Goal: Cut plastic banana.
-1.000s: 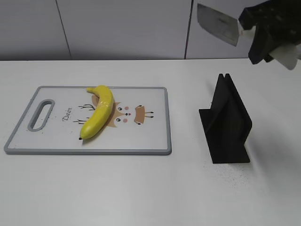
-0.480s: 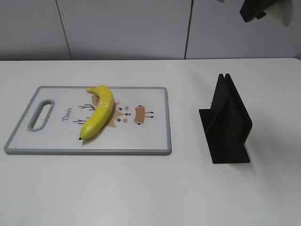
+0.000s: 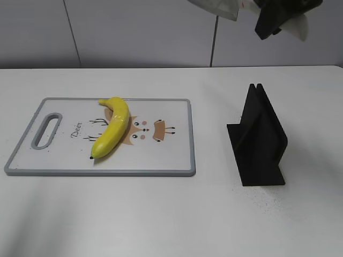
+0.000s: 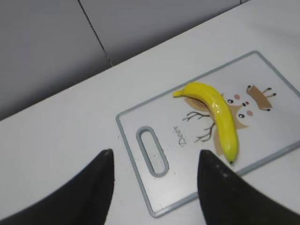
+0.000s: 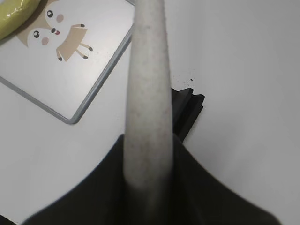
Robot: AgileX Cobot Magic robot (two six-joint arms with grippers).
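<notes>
The glossy yellow plastic banana [image 3: 111, 131] lies on the white cutting board [image 3: 166, 155], stem at the back; it also shows in the left wrist view [image 4: 218, 114]. My right gripper [image 3: 268, 19] is high at the top right, shut on the pale handle [image 5: 147, 93] of a knife; part of the blade [image 3: 217, 6] shows at the top edge of the exterior view. My left gripper [image 4: 154, 161] is open and empty, high above the board's [image 4: 197, 197] handle-hole end; it is out of the exterior view.
A black knife stand [image 3: 260, 139] sits on the white table right of the board, also in the right wrist view [image 5: 187, 110]. A grey wall runs behind the table.
My right gripper has lifted the knife up out of most of the exterior view and shifted it left. Banana, board and stand have not moved.
</notes>
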